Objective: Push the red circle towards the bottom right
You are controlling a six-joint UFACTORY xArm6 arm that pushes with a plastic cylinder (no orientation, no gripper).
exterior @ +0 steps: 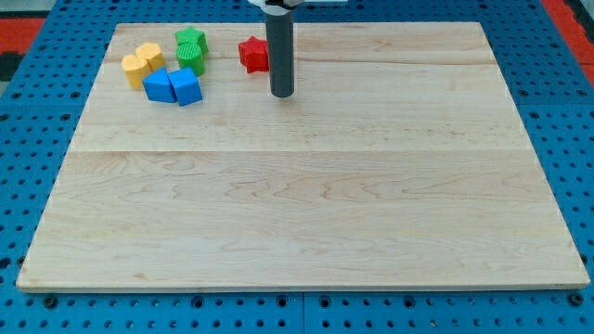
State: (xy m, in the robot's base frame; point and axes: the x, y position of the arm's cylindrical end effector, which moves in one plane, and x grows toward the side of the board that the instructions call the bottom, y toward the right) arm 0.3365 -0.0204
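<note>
A red block (251, 53) with a jagged, star-like outline lies near the view's top, left of centre, on the wooden board (306, 186). Its right edge is hidden behind my rod. I cannot make out a round red block anywhere. My tip (282, 95) rests on the board just to the right of and below the red block, close to it; whether they touch I cannot tell.
A green star-like block (191, 48) lies left of the red one. A yellow block (142, 65) sits at the top left. Two blue blocks (173, 85) lie side by side just below the green and yellow ones.
</note>
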